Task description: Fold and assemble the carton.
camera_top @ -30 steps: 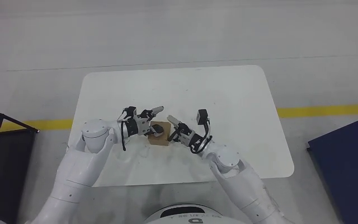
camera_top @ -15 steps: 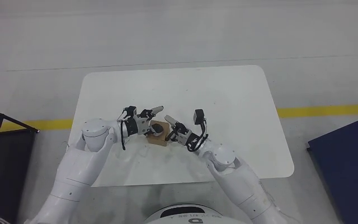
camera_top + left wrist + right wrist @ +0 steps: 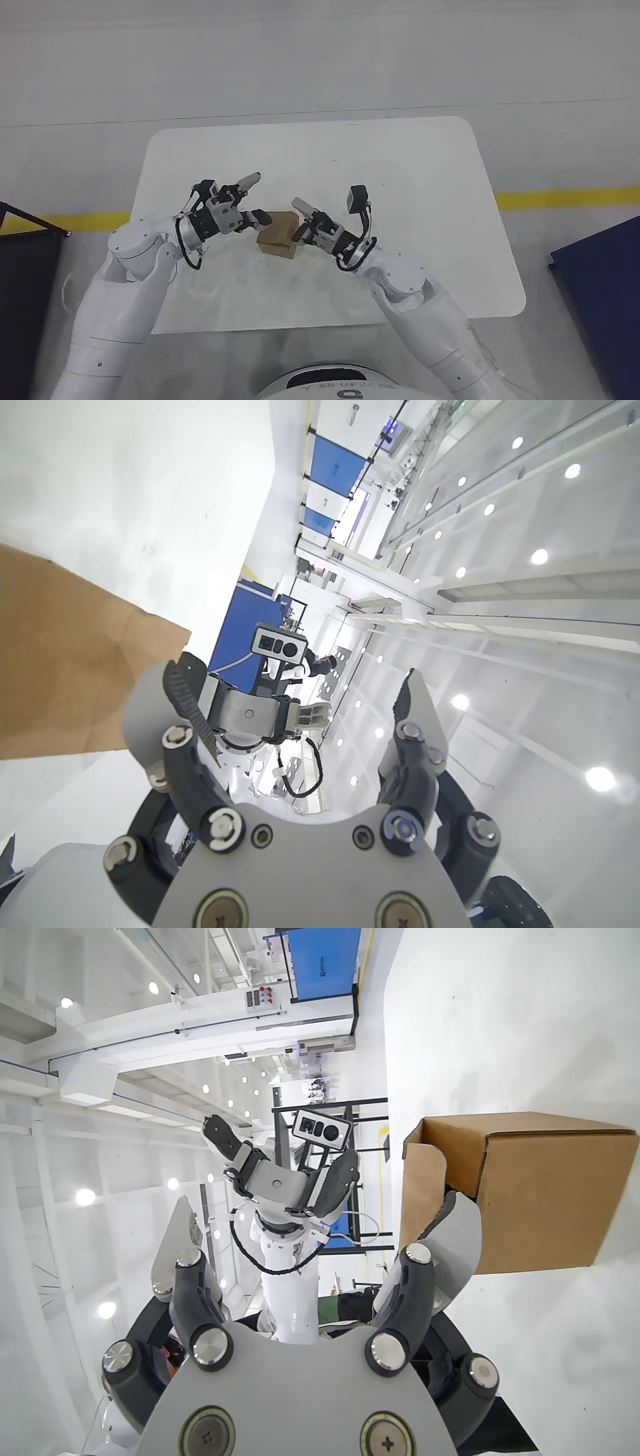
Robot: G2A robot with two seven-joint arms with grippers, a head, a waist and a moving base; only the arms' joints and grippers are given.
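a: where's the carton?
b: brown carton [image 3: 277,238] is on the white table [image 3: 400,160], a bit left of centre in the top frame, in the lower half of the tabletop. it sits between the two grippers.
a: shape?
b: body is squared up into a box. the top is open, with a rounded flap [image 3: 420,1198] standing out beside the opening.
a: left gripper?
b: left gripper [image 3: 252,198] is just left of the carton in the top frame. jaws spread wide, nothing between them. its lower fingertip is right by the carton's upper left corner. can't tell if it touches.
a: right gripper?
b: right gripper [image 3: 298,220] is just right of the carton, pointing at it. jaws spread too, not pinching anything. one finger [image 3: 452,1223] has its tip at the open top next to the flap and looks to be against the cardboard. the other one is up in the air, off the box.
a: anything else around?
b: yellow floor line [image 3: 570,198] at the right of the top frame, dark blue panel [image 3: 600,290] at the right edge.
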